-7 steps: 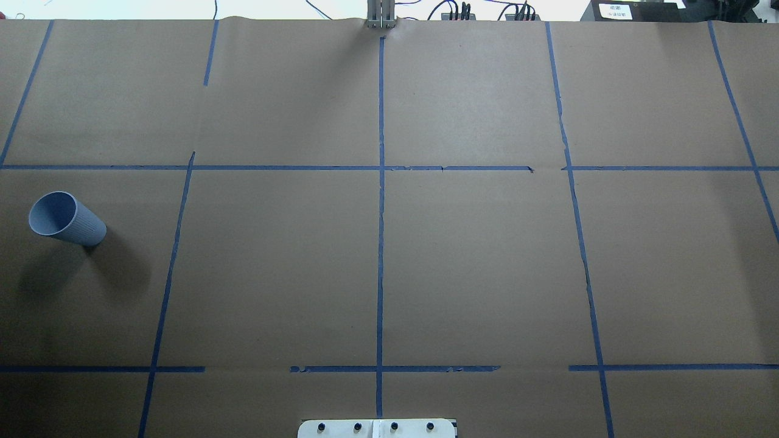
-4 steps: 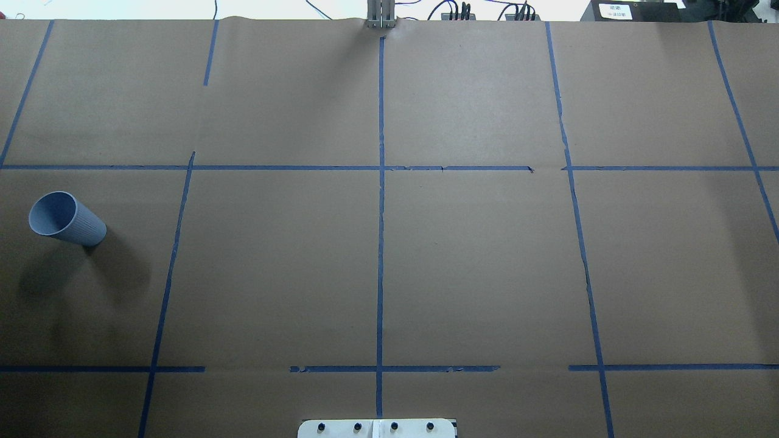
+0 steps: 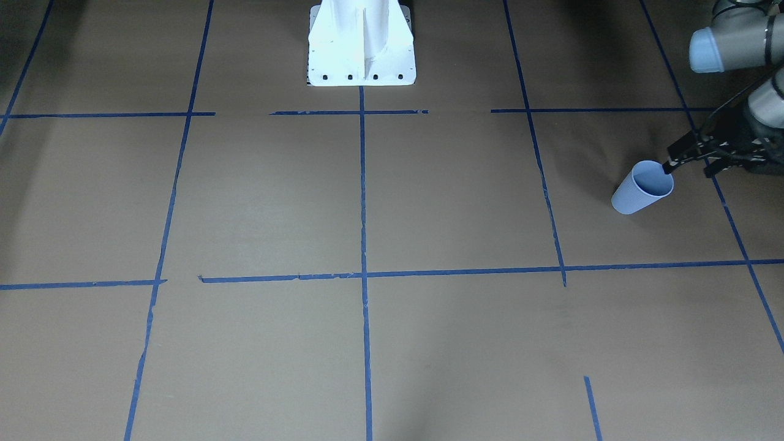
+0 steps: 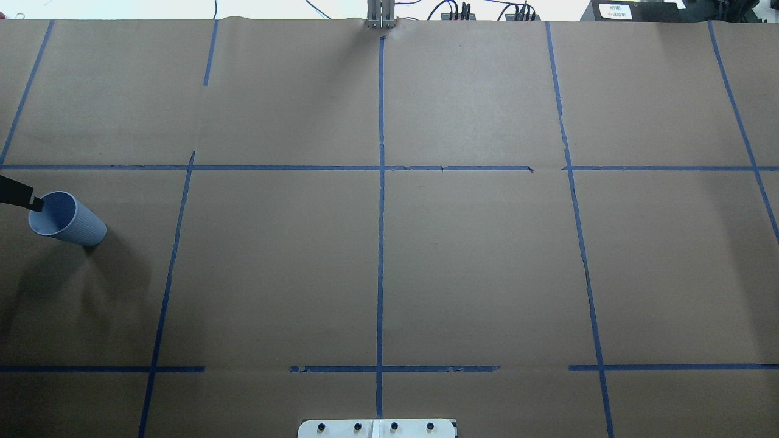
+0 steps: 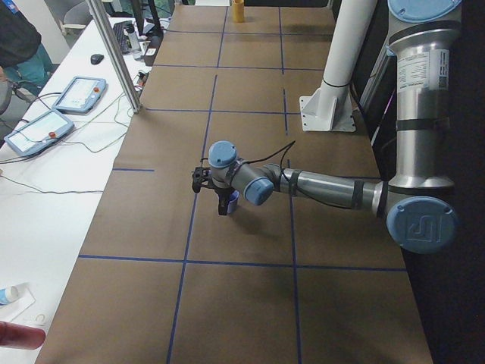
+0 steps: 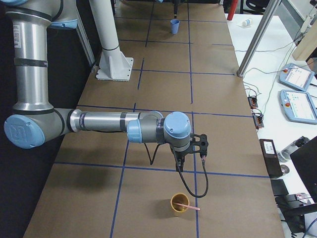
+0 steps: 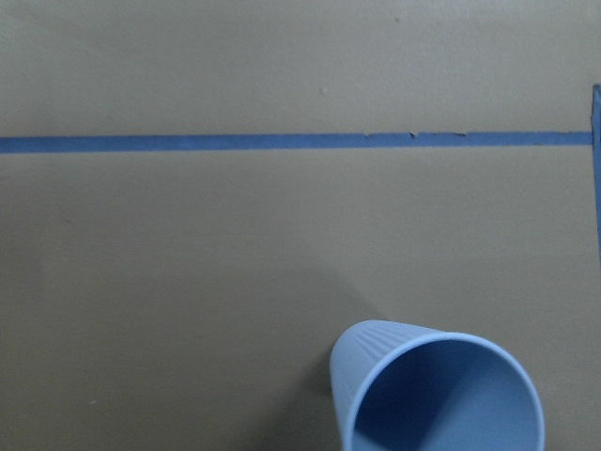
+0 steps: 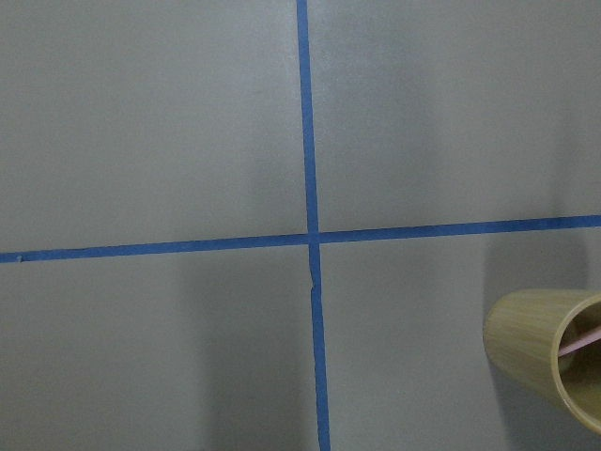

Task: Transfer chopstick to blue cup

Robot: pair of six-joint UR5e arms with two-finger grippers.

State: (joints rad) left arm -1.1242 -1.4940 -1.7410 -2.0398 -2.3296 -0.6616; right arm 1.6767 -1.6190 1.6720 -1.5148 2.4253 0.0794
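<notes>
The blue cup (image 4: 68, 220) stands upright at the table's left end; it also shows in the front view (image 3: 642, 188) and the left wrist view (image 7: 437, 390). Its inside looks empty. My left gripper (image 3: 689, 169) hovers just beside its rim with its fingers spread apart and holds nothing; one black fingertip (image 4: 30, 202) reaches the rim. A pale-pink chopstick (image 6: 189, 206) leans in a tan bamboo cup (image 6: 179, 204) at the table's right end, also seen in the right wrist view (image 8: 582, 344). My right gripper (image 6: 190, 151) hangs near that cup; it is open.
The table is covered in brown paper with a grid of blue tape lines (image 4: 380, 213). The white robot base (image 3: 361, 43) stands at the middle of the near edge. Teach pendants and cables (image 6: 297, 94) lie on a white side table.
My left gripper's fingertip has come into the overhead view from the left edge and now sits at the blue cup's rim. The cup has not moved.
</notes>
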